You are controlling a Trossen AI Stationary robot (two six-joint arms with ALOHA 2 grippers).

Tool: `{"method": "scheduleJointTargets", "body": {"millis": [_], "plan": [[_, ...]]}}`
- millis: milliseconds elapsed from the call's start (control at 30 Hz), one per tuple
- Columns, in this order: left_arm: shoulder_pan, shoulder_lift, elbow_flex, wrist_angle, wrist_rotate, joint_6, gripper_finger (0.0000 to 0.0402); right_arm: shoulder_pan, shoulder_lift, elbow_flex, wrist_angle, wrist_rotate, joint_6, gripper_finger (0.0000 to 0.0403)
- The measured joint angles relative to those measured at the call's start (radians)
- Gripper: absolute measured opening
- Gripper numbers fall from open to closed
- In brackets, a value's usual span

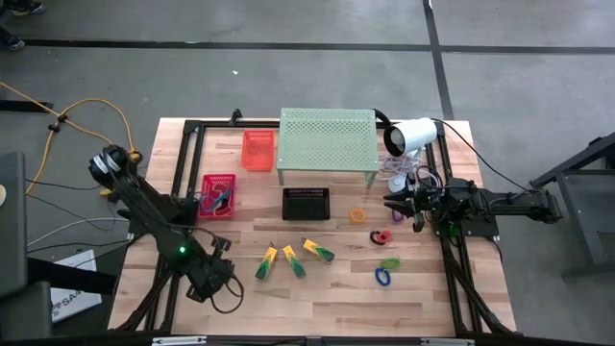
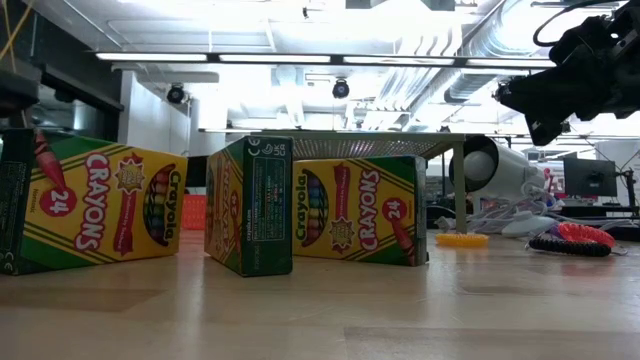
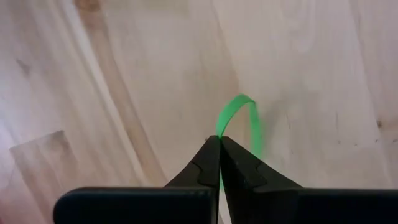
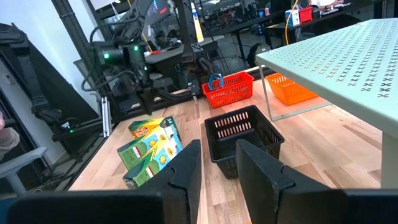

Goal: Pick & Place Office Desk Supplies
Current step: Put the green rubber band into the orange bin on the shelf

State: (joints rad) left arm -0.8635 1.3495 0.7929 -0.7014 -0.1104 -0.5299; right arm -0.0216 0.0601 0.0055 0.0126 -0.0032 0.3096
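**Left claw pinches green band, basket next**

Left claw (image 3: 219, 140) sits by the desk's front-left corner. It is clenched on a thin green band (image 3: 241, 98), which loops up from the tips just above the bare desk (image 1: 288, 308).

The drop is likely the red basket (image 1: 219, 195). It lies toward the back edge from the claw, on the same left side, so the left arm is the nearer one. The black basket (image 1: 306, 203) is mid-desk and the orange basket (image 1: 258, 150) is near the back edge.

Right claw (image 4: 217, 146) hangs by the right edge with its fingers apart and nothing between them. It points across the desk at the black basket.

Counts:
- Crayon boxes (image 1: 293, 259): 3, in a row near the front centre, long axes fanned.
- Loops on the desk: at least 5, near the right claw: orange (image 1: 357, 215), red (image 1: 381, 236), purple, green (image 1: 389, 262), blue (image 1: 383, 277).
- Baskets: 3.
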Motion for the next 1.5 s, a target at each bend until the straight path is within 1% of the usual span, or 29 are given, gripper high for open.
{"method": "scheduleJointTargets", "body": {"millis": [233,367,533,667,800,967,1067,1300,1400,1500], "plan": [[0.032,-0.023,0.000,-0.024,-0.001,-0.001,0.0000,0.000,0.000,0.000,0.000,0.000,0.000,0.0090],[0.055,-0.023,0.001,-0.026,-0.019,-0.002,0.0000,0.000,0.000,0.000,0.000,0.000,0.000,0.0090],[0.113,-0.041,0.001,-0.047,-0.026,-0.010,0.0000,0.000,0.000,0.000,0.000,0.000,0.000,0.0090],[0.183,-0.103,0.002,-0.086,-0.030,-0.020,0.0000,0.000,0.000,0.000,0.000,0.000,0.000,0.0090],[0.264,-0.193,0.002,-0.175,-0.092,-0.045,0.0000,0.000,0.000,0.000,0.000,0.000,0.000,0.0090],[0.372,-0.307,0.002,-0.302,-0.166,-0.143,0.0000,0.000,0.000,0.000,0.000,0.000,0.000,0.0090],[0.435,-0.353,0.002,-0.369,-0.194,-0.222,0.0000,0.000,0.000,0.000,0.000,0.000,0.000,0.0090],[0.580,-0.407,0.002,-0.493,-0.262,-0.404,0.0000,0.000,0.000,0.000,0.000,0.000,0.000,0.0090],[0.640,-0.408,0.002,-0.523,-0.304,-0.437,0.0000,0.000,0.000,0.000,0.000,0.000,0.000,0.0090],[0.699,-0.402,0.002,-0.529,-0.320,-0.422,0.0000,0.000,0.000,0.000,0.000,0.000,0.000,0.0090]]}}
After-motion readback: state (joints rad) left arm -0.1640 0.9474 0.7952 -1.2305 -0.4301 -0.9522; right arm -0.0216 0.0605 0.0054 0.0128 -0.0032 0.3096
